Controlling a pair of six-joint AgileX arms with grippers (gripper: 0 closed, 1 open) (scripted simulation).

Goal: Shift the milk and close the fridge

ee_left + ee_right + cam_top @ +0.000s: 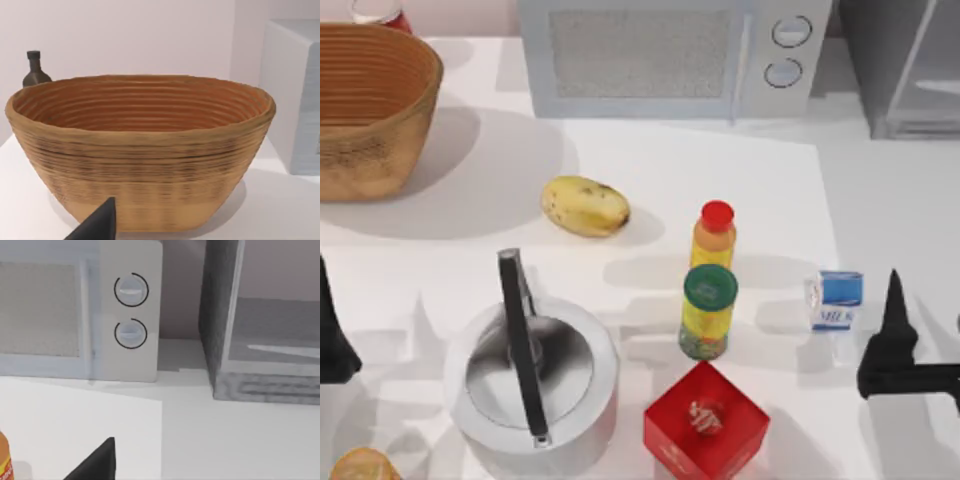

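The milk (835, 300), a small white carton with blue panels, stands upright at the right of the table. My right gripper (924, 300) is open just right of the carton, apart from it, and one dark finger (97, 462) shows in the right wrist view. The fridge (905, 70) is a grey cabinet at the far right corner, partly in view; in the right wrist view the fridge (265, 340) stands beside the microwave. I cannot tell how its pale-framed door stands. My left gripper (328, 330) is parked open at the table's left edge, holding nothing.
A grey microwave (660, 60) sits at the back. A woven basket (370, 110) is at the back left, with a dark bottle (35, 70) behind it. A yellow banana (585, 206), red-capped bottle (714, 238), green-capped jar (708, 312), red cube (705, 425) and metal kettle (532, 375) fill the middle.
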